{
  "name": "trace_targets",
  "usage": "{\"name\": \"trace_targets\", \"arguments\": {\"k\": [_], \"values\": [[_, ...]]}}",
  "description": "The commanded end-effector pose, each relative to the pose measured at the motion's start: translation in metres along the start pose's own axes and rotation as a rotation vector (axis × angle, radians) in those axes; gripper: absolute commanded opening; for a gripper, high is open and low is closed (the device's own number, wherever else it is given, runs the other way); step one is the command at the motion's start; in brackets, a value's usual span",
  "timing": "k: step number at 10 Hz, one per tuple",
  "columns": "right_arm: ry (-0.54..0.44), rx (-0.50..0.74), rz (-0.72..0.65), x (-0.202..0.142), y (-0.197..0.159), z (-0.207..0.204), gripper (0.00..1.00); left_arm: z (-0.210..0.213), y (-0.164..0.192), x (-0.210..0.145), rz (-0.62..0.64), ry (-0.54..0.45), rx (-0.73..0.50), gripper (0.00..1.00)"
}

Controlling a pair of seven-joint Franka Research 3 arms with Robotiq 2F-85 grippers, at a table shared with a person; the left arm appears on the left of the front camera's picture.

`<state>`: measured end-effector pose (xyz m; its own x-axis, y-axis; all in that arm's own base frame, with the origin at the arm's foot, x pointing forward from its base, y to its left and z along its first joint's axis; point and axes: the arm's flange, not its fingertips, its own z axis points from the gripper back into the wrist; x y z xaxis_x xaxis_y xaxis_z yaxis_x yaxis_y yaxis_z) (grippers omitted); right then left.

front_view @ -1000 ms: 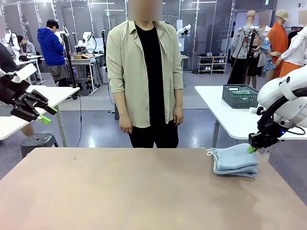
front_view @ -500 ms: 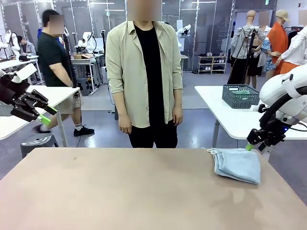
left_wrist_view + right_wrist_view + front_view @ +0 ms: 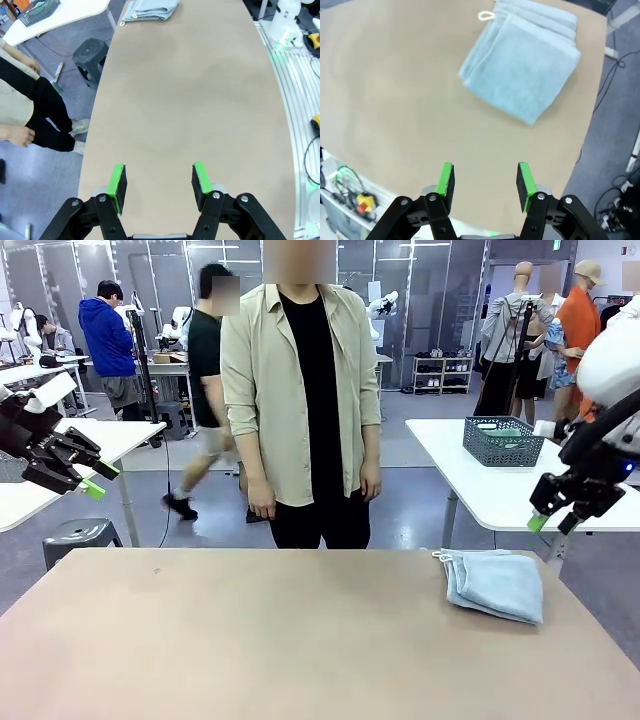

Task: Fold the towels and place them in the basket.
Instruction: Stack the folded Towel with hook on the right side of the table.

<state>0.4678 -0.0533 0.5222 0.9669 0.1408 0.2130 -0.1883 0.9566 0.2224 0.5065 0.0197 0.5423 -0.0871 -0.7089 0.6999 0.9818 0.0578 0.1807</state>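
A smooth, matte beige table with straight edges is seen in a large workroom with a grey floor, white side tables and glass partitions behind. A folded towel, soft light blue-grey terry with a small white loop at one corner, lies flat near the table's far right edge. A dark grey wire-mesh basket stands on a white table behind, well apart from the towel. The left gripper is held above the left side, jaws apart and empty. The right gripper is raised above and beside the towel, jaws apart and empty. A person in a pale shirt stands at the far side, arms hanging.
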Motion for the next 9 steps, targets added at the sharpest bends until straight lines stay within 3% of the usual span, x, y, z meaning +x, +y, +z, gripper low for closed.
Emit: {"name": "trace_targets", "arguments": {"k": [1,3,6,9], "values": [[0.025,-0.082,-0.040,-0.021,0.043,0.039,0.63,0.001,-0.001,0.000,-0.007,0.012,-0.004,0.67],[0.035,-0.128,-0.045,-0.044,0.089,0.089,0.63,0.001,-0.001,0.000,-0.007,0.012,-0.004,0.67],[-0.047,-0.187,-0.074,-0.078,0.140,0.149,0.63,0.001,-0.001,0.000,-0.007,0.012,-0.004,0.67],[-0.089,-0.230,-0.070,-0.111,0.169,0.173,0.63,0.001,-0.001,0.000,-0.007,0.012,-0.004,0.67]]}}
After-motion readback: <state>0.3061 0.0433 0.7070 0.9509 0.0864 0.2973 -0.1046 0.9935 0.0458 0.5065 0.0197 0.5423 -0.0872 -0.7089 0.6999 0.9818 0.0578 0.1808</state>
